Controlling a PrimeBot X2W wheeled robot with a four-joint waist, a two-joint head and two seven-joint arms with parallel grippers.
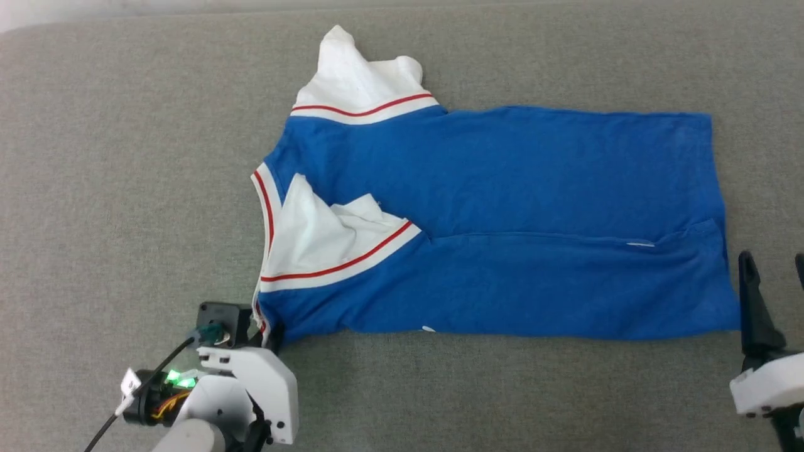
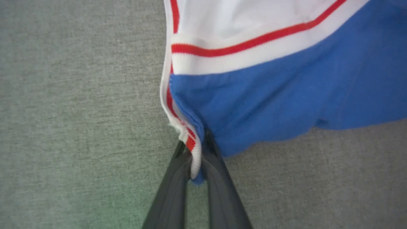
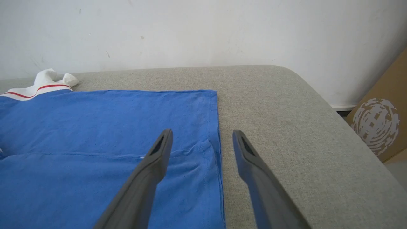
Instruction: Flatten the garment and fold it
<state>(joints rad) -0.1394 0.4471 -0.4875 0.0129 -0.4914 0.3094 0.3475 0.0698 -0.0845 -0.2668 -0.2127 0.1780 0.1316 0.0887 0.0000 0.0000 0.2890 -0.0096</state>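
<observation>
The garment (image 1: 502,220) lies spread sideways on the grey cushion: a blue body, white sleeves with red stripe trim at the left, the hem at the right. Its near part is folded over lengthwise, with one white sleeve lying on top. My left gripper (image 1: 271,334) sits at the garment's near-left corner. In the left wrist view the left gripper (image 2: 194,151) is shut on the striped collar edge of the garment (image 2: 286,95). My right gripper (image 1: 774,263) stands open just off the hem's near corner. In the right wrist view the right gripper (image 3: 202,136) straddles the hem edge of the garment (image 3: 95,143) with nothing between its fingers.
A grey upholstered surface (image 1: 125,188) carries everything, and its rounded right edge (image 3: 334,111) drops away beside the hem. A white wall (image 3: 190,31) stands behind it. A cardboard box (image 3: 378,127) leans beyond that right edge.
</observation>
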